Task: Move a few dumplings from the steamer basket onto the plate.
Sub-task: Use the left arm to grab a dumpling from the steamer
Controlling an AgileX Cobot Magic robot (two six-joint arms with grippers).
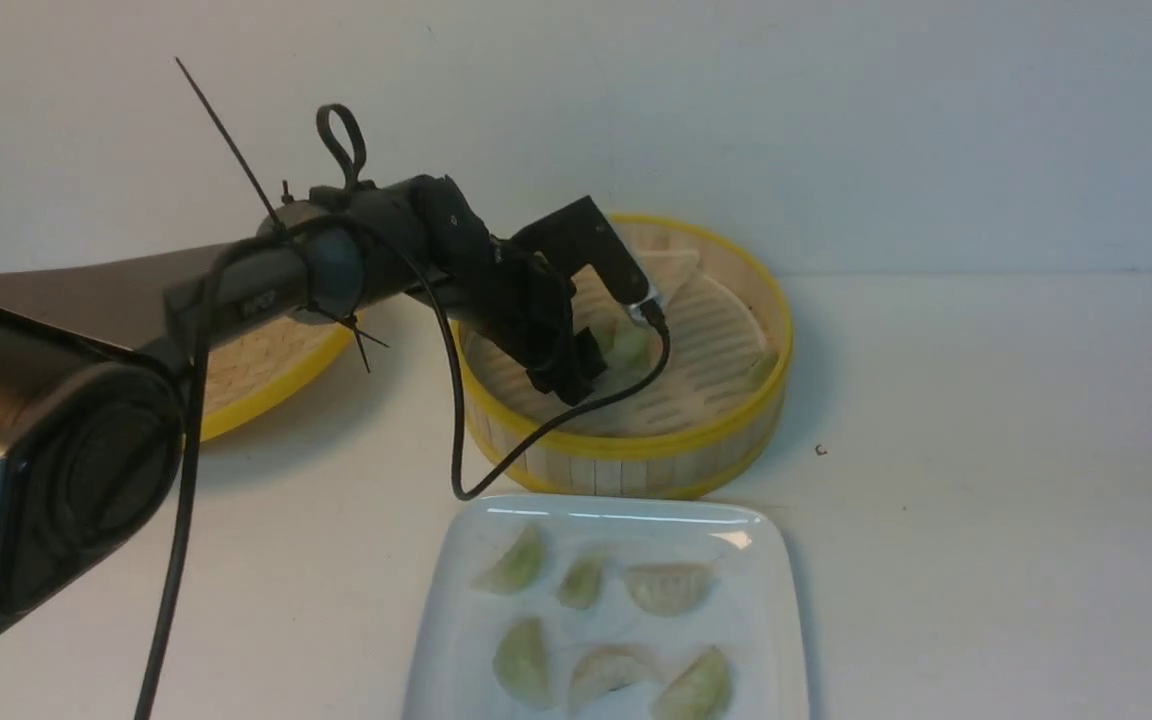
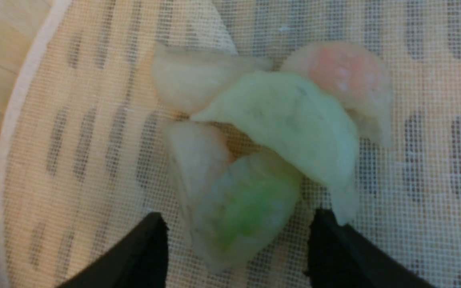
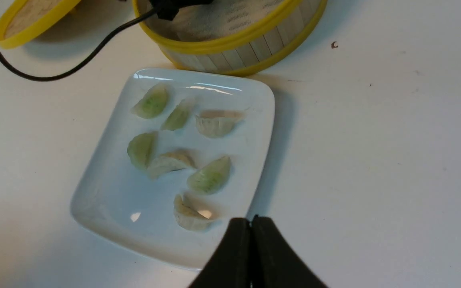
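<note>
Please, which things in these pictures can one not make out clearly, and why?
- Left wrist view: the piled dumplings are blurred; whether the open left hand touches one is unclear.
- Front view: the left arm covers part of the steamer basket, so what lies inside cannot be counted.
- Front view: the plate is cut off at its near side by the picture's bottom edge.

The left arm [image 1: 136,290] slants across the basket [image 1: 636,452], its gripper [image 2: 238,219] spread over a heap of dumplings [image 2: 286,128]; the basket's right half lies mostly open. A cable [image 1: 456,420] loops down between basket and plate [image 3: 102,200]. Dumplings crowd the plate, only its near left corner bare. The table [image 1: 986,500] to the right is free.
</note>
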